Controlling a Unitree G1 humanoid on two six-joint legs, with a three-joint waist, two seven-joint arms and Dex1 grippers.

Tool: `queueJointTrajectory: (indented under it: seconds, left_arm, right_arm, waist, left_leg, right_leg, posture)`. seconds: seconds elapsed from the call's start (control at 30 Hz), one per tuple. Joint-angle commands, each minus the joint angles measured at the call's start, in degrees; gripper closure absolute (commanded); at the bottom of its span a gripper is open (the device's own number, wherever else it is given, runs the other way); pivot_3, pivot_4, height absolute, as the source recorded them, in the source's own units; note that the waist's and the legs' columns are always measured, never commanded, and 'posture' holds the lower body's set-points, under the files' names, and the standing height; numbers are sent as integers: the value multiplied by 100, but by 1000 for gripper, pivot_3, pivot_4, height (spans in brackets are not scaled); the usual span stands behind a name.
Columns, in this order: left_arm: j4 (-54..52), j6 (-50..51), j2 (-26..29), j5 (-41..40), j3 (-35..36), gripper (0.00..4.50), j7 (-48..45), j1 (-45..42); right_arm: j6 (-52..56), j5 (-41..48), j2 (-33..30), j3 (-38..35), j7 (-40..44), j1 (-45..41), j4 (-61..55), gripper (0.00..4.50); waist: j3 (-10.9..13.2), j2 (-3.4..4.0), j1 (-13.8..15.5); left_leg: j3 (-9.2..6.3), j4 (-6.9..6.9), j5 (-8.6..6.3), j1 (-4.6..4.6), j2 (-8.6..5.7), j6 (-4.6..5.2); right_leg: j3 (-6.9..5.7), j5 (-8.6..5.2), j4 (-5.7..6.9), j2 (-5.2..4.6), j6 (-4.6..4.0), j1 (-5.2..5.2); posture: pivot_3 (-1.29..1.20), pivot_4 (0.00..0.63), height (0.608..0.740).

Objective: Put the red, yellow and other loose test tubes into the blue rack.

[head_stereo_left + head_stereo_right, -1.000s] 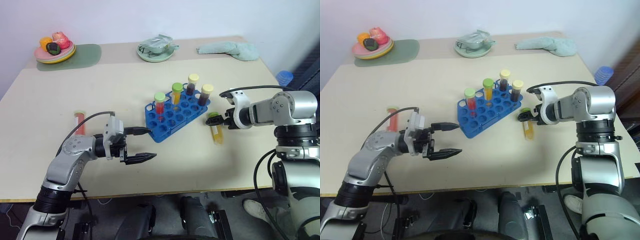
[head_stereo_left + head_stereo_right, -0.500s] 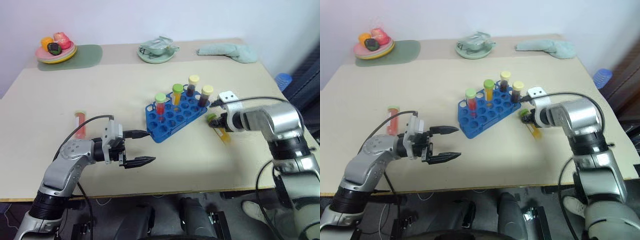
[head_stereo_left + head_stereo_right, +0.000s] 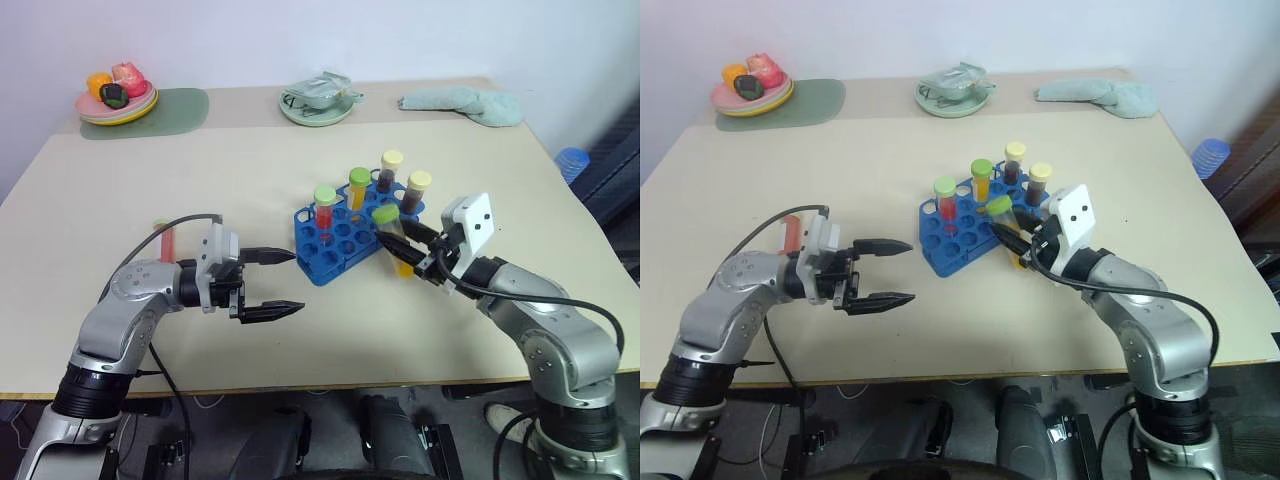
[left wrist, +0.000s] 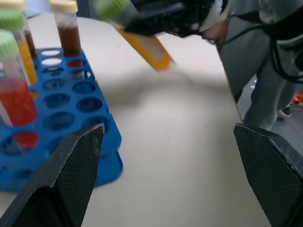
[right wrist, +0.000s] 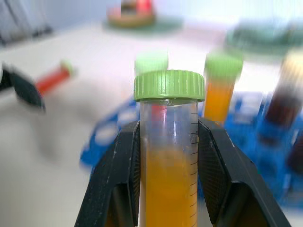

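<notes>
The right gripper (image 3: 418, 252) jaws pinch the yellow tube (image 3: 395, 240), tilted, green cap toward the blue rack (image 3: 335, 243); left gripper (image 3: 283, 283) jaws spread.

Beige table (image 3: 300, 330) bearing blue rack (image 3: 340, 240), red tube (image 3: 166, 240), plates, green cloth (image 3: 462, 103).

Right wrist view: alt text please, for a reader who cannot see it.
The right gripper is shut on a green-capped tube of yellow liquid, held upright between its two black fingers. Behind it, blurred, stand the blue rack with capped tubes and a red tube lying on the table.
</notes>
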Motion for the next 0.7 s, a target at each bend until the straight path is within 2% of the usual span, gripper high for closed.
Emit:
queueJointTrajectory:
  seconds: [0.03, 0.1, 0.2, 0.37, 0.53, 0.7]
  left_arm:
    - [-33, 46, 68, -64, 8, 0, -75, -91]
    - [-70, 93, 86, -92, 42, 0, -68, -77]
    - [-152, 172, 166, -127, 111, 0, -66, -20]
    - [-313, 250, 181, -221, 269, 0, 132, 22]
    - [-587, 334, 145, -313, 356, 0, 407, 252]
    - [-690, 199, -117, -198, 479, 0, 956, 385]
  right_arm:
    - [-1025, -382, 316, 219, -91, -235, 366, 3077]
    - [-1478, -498, 582, 244, -173, -411, 838, 3077]
    - [-2737, -795, 1121, 293, -205, -900, 2061, 3077]
    - [-4169, -1077, 1455, 319, 14, -1302, 3546, 3077]
    - [-4935, -1007, 1615, 220, 155, -1561, 4506, 3077]
    - [-5404, -984, 1690, 163, 262, -1696, 5133, 3077]
  waist:
    - [0, 0, -3]
    - [0, 0, 3]
    - [1, 0, -35]
    - [1, 2, -105]
    - [3, 5, -139]
    - [3, 5, -135]
  left_leg:
    - [1, -1, 0, 0, 0, 0]
    - [3, -1, 1, -1, 0, -1]
    - [8, -2, 2, 1, 0, -2]
    - [13, -7, 3, 1, 0, -5]
    - [15, -7, 4, 1, 0, -6]
    - [15, -7, 7, 2, 5, -11]
  right_leg:
    - [0, 0, 3, 1, 0, -2]
    - [0, 0, 4, 3, -1, -4]
    - [0, 0, 8, 5, -1, -8]
    - [0, 0, 17, 5, -3, -20]
    - [1, 0, 18, 5, -3, -23]
    - [2, 4, 21, 10, -8, -23]
  posture:
    - [0, 150, 740]
    - [0, 150, 740]
    - [0, 150, 740]
    - [0, 150, 740]
    - [0, 150, 740]
    - [0, 150, 740]
